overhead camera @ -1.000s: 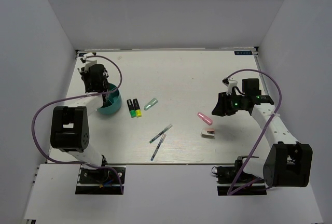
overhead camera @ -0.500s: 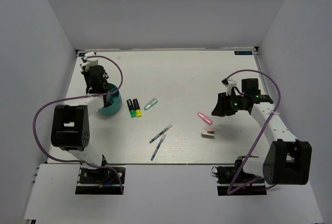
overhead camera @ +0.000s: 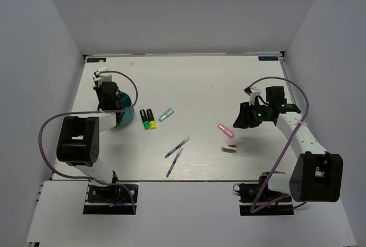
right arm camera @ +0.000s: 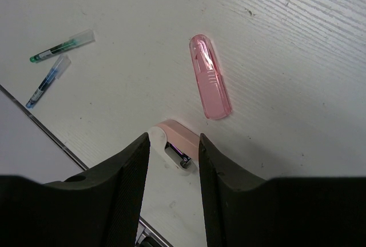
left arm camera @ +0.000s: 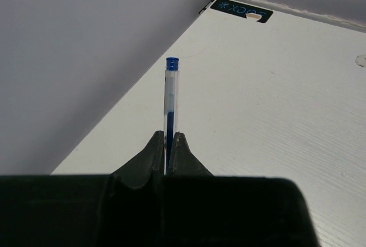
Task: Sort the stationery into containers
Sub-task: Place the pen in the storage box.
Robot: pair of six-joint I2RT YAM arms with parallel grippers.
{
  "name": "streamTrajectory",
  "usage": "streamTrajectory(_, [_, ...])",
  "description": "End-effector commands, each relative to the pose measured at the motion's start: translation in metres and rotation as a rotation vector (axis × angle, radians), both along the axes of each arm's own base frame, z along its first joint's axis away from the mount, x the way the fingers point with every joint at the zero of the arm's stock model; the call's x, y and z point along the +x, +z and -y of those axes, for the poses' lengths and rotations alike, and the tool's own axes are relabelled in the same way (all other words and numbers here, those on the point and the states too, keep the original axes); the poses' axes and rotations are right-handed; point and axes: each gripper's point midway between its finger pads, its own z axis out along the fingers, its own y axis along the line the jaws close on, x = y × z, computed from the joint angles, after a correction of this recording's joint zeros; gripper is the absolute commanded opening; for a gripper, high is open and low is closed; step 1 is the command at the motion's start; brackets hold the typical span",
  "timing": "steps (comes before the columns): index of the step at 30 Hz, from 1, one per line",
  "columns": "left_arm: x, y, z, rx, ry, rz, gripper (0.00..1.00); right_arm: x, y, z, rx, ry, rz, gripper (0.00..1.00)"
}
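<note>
My left gripper (left arm camera: 166, 135) is shut on a thin blue pen (left arm camera: 171, 98) that sticks out past the fingertips. In the top view the left gripper (overhead camera: 107, 91) hangs over the back of the teal holder (overhead camera: 128, 115), partly hiding it. My right gripper (right arm camera: 173, 139) stands open above the pink-and-white block (right arm camera: 182, 139), its fingers on either side of it and apart from it. A pink marker (right arm camera: 210, 77) lies just beyond the block. Two black markers (overhead camera: 147, 119), a pale green marker (overhead camera: 166, 115) and two more pens (overhead camera: 176, 153) lie mid-table.
The table's back left corner with a dark label (left arm camera: 241, 8) and the white side wall (left arm camera: 86, 47) are close to my left gripper. The table's near edge (right arm camera: 51, 141) runs just below the block.
My left gripper has shifted a little toward the near side and right, over the teal holder, still holding the pen. The right arm has not moved.
</note>
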Motion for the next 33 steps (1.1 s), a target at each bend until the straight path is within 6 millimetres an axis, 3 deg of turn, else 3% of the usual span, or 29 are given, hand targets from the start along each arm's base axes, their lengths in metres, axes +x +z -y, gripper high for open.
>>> streamTrajectory(1, [-0.002,0.019,0.009,-0.008,-0.037,0.099,0.00,0.008,0.012,-0.001,-0.003,0.021,0.043,0.44])
streamTrajectory(9, [-0.012,0.012,0.013,0.001,-0.041,0.104,0.00,0.008,0.011,-0.001,-0.005,0.019,0.041,0.44])
streamTrajectory(16, [-0.013,0.023,0.011,0.007,-0.021,0.101,0.35,0.007,0.013,0.000,-0.004,0.018,0.046,0.44])
streamTrajectory(19, [-0.013,0.032,0.009,0.007,-0.007,0.112,0.44,0.007,0.014,0.000,-0.001,0.018,0.046,0.44])
streamTrajectory(24, [-0.017,0.042,0.007,0.008,0.003,0.118,0.48,0.006,0.016,-0.001,0.000,0.020,0.054,0.44])
streamTrajectory(26, [-0.020,0.043,0.006,0.006,0.013,0.108,0.48,0.006,0.017,-0.001,0.002,0.020,0.056,0.45])
streamTrajectory(28, [-0.023,0.061,0.008,-0.002,0.017,0.149,0.45,0.006,0.018,-0.001,0.004,0.020,0.062,0.45])
streamTrajectory(29, [-0.023,0.065,0.009,0.001,0.018,0.125,0.39,0.005,0.018,-0.001,0.005,0.020,0.062,0.50])
streamTrajectory(31, [-0.029,0.093,0.016,0.003,0.031,0.133,0.31,0.005,0.020,-0.001,0.006,0.019,0.068,0.68])
streamTrajectory(32, [-0.037,0.114,0.019,-0.008,0.034,0.140,0.17,0.005,0.022,-0.002,0.009,0.021,0.073,0.81])
streamTrajectory(33, [-0.041,0.097,0.029,-0.023,0.023,0.046,0.08,0.005,0.024,-0.003,0.009,0.023,0.075,0.86])
